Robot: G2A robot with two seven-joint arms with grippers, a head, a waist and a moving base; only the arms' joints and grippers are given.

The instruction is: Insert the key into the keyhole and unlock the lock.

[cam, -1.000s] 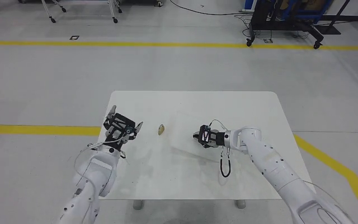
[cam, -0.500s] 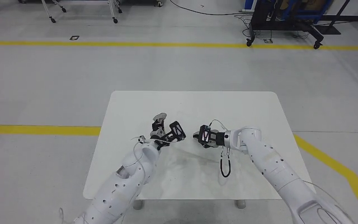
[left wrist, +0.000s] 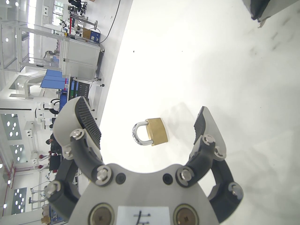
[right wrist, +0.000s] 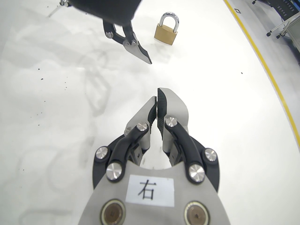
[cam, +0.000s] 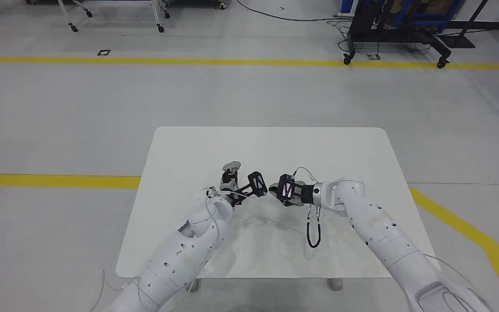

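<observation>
Padlock: your brass padlock (left wrist: pixel 156 132) lies flat on the white table (cam: pixel 351 148) with its silver shackle closed. The body end points toward the right gripper. You cannot make out the keyhole.
Left gripper: your left gripper (left wrist: pixel 141 105) hangs over the padlock with its fingers spread wide. The padlock sits between them and touches neither.
Right gripper: your right gripper (right wrist: pixel 156 98) is near the table's middle with its ribbed pads pressed together. In the left wrist view a small pale sliver pokes out at its tips (left wrist: pixel 257 19). You cannot tell whether that is the key.
In the way: one finger (right wrist: pixel 138 52) of the left gripper stands between the right gripper's tips and the padlock (right wrist: pixel 166 32), slightly to one side. In the top view the two grippers (cam: pixel 245 176) (cam: pixel 273 189) are close together, tip toward tip.
Writing: each gripper base carries a white label (right wrist: pixel 150 190) with one dark character. The marks stamped on the shackle are too small for you to read.
Around: a black cable loop (cam: pixel 314 231) hangs from the right forearm. Dark specks (right wrist: pixel 41 78) and grey scuffs mark the tabletop. A yellow line (cam: pixel 234 61) runs across the floor beyond the table.
</observation>
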